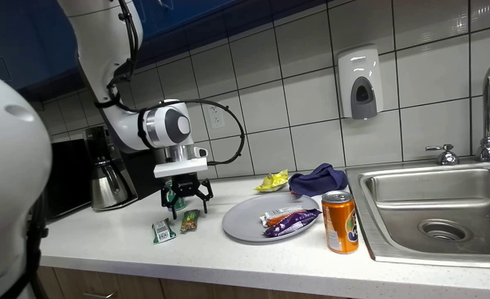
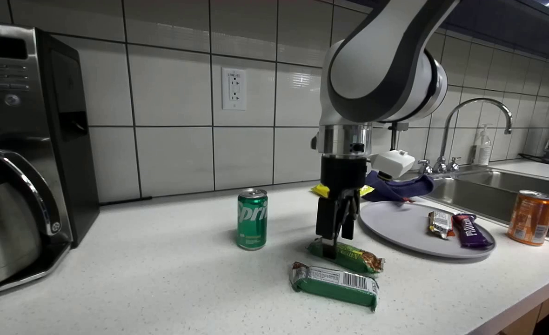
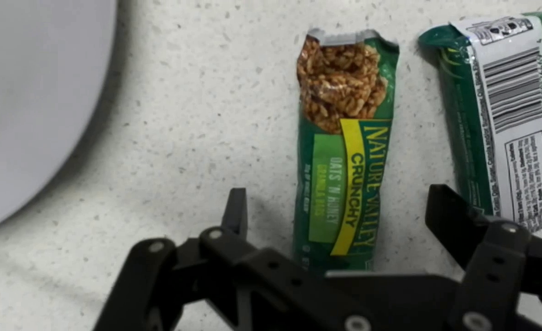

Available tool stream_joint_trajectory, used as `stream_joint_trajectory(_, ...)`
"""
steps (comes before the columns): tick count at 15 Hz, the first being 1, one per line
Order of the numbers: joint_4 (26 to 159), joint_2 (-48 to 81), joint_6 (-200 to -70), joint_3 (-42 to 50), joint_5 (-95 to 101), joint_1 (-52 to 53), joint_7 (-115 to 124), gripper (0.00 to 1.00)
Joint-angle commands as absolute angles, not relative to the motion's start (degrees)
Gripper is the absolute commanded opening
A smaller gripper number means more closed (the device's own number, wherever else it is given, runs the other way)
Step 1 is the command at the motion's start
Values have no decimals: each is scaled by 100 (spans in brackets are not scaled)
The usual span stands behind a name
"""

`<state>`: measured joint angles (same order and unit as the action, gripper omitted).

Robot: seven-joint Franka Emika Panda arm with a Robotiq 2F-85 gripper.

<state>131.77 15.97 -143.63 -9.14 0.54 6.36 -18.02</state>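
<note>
Hovering hand (image 3: 338, 189), two green bars (image 3: 343, 156) (image 3: 510, 124)

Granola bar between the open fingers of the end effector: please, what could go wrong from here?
In the wrist view, one finger of the open end effector overlaps the barcode bar, so moving down might press or nudge it. In an exterior view, a fingertip appears nearer one end of the Nature Valley bar, so a grip there could let it tip when lifted.

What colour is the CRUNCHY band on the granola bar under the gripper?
Yellow. The CRUNCHY band on the granola bar shows best in the wrist view.
</note>
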Motion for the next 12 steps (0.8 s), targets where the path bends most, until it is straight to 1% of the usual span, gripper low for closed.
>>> stream_joint_trajectory(1, 13387, 1312, -14372, -909, 199, 677, -1535, 100)
stream_joint_trajectory(2, 13395, 1308, -14381, -912, 186, 669, -1551, 75)
stream_joint_trajectory(3, 13402, 1296, -14382, -917, 172, 664, -1560, 72)
stream_joint_trajectory(4, 13410, 1289, -14385, -918, 177, 666, -1559, 66)
stream_joint_trajectory(7, 13433, 1282, -14386, -934, 139, 656, -1591, 40)
stream_joint_trajectory(10, 13449, 1279, -14384, -941, 130, 655, -1602, 18)
stream_joint_trajectory(11, 13452, 1271, -14381, -942, 128, 655, -1605, 13)
stream_joint_trajectory(12, 13457, 1258, -14374, -945, 126, 654, -1610, 13)
